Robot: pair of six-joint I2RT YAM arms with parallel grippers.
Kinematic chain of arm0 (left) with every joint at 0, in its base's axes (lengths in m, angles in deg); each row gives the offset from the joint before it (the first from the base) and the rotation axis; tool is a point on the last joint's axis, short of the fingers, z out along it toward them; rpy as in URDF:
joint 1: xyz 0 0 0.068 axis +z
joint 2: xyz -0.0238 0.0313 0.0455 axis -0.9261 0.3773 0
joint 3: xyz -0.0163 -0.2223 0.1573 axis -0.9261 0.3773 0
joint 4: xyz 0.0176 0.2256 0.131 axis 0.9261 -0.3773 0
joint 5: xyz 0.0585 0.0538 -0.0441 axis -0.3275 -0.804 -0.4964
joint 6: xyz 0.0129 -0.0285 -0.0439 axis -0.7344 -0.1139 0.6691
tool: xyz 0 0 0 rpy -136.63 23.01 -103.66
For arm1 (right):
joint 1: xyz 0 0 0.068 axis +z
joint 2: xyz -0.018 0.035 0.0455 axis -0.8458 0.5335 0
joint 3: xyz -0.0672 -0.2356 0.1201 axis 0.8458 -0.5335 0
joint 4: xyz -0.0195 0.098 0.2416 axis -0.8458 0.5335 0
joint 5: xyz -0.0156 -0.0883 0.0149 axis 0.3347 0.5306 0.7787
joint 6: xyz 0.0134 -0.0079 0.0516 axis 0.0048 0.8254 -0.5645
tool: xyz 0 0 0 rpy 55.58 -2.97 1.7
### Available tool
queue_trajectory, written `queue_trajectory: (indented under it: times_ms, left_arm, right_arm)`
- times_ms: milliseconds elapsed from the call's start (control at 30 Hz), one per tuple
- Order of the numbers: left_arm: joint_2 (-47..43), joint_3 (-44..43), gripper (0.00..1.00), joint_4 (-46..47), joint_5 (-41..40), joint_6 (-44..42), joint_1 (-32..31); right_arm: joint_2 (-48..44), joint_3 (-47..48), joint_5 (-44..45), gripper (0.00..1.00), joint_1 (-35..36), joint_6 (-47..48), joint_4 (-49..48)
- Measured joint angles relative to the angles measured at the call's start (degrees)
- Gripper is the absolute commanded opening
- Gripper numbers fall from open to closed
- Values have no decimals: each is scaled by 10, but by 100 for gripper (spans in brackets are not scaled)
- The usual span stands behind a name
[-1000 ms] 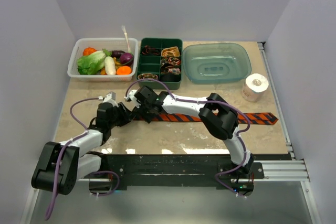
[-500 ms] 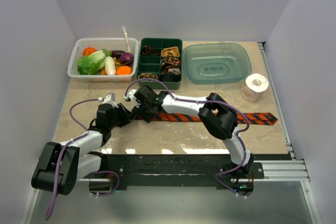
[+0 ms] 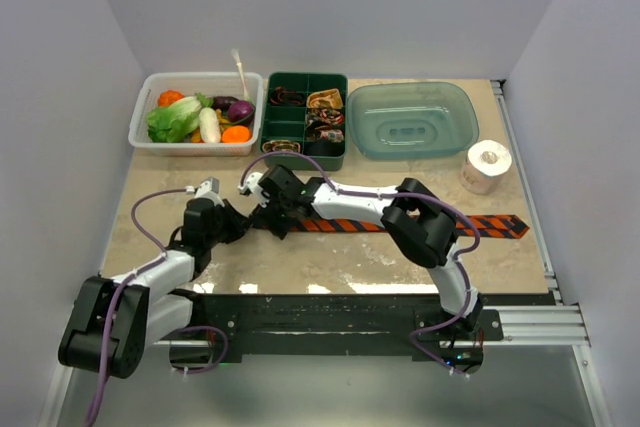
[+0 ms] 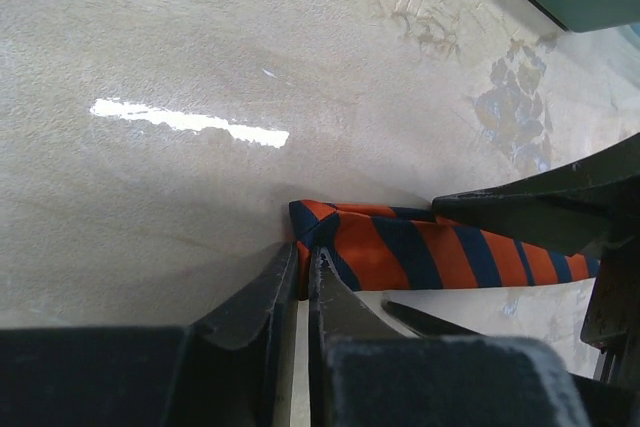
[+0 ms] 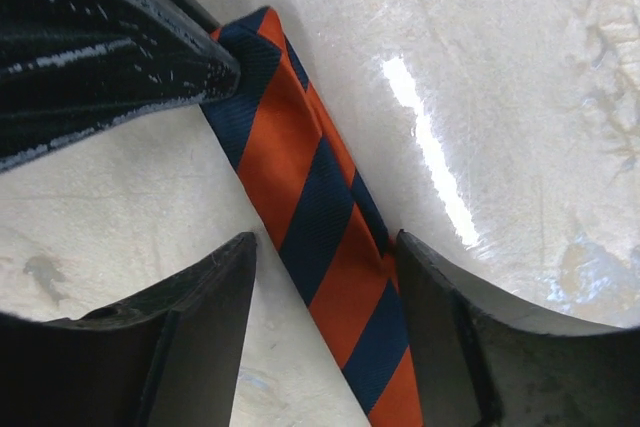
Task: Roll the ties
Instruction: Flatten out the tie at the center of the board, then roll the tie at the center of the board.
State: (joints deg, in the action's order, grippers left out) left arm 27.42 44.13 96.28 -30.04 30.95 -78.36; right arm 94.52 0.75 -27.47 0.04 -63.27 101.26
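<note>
Left tool (image 4: 304, 263) has closed, pinching the flat orange-and-navy striped tie (image 4: 420, 249).

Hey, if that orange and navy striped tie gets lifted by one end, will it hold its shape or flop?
Probably floppy: the striped tie lies flat along the table, so it should drape and trail. Likely light, being thin cloth; the left claw pinches its end with jaws nearly together. It may slide easily on that glossy surface.
</note>
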Motion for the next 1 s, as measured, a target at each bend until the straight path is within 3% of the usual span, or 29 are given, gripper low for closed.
queue_trajectory:
  times_ms: [833, 1000]
  left_arm:
    - [-24, -94, 5, -150, -60, -54, 0]
    - [-24, -98, 5, -166, -67, -59, 0]
  right_arm:
    - [-13, -17, -38, 54, -13, -92, -89]
    - [-13, -15, -38, 14, -13, -100, -97]
